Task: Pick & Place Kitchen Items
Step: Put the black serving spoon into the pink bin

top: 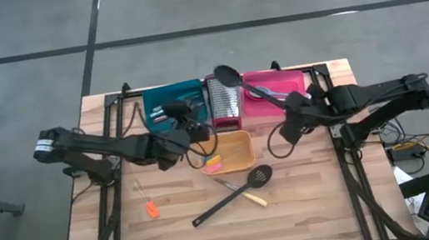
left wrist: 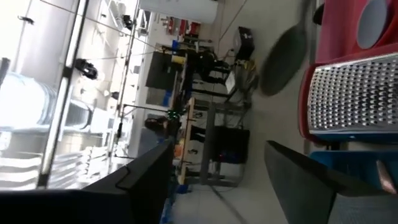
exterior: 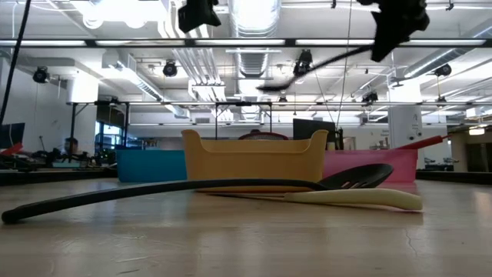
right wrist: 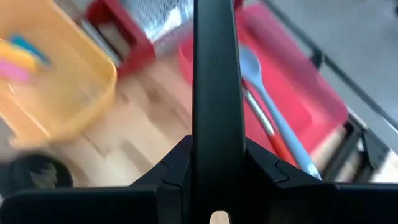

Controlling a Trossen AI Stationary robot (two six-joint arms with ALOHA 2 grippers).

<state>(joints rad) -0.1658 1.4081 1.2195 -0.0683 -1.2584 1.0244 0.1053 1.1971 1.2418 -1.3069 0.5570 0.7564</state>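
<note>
My right gripper [top: 292, 117] is shut on a long black spoon [top: 248, 88] held above the table; its bowl [top: 227, 74] hangs over the steel grater [top: 225, 102]. It also shows in the low view [exterior: 323, 58]. My left gripper [top: 193, 133] is open and empty, above the near edge of the teal tray [top: 163, 102], beside the orange tray [top: 235, 144]. A black slotted spatula [top: 233, 195] and a cream-handled tool [top: 243, 194] lie flat on the table. A small orange piece [top: 152, 209] lies at the near left. My right gripper pinches the spoon's handle [right wrist: 217, 124] between its two fingers, toward the handle's free end. The handle runs on forward along the fingers. The spoon is lifted clear and, in the low view, slopes down from the gripper to its bowl [exterior: 280, 83].
The pink tray [top: 293, 79] holds a grey spoon [right wrist: 261, 93] and a red-handled tool. The orange tray holds pink and yellow pieces [top: 212, 164]. The teal and pink trays and the grater stand in a row at the far side; bare wood lies along the near edge.
</note>
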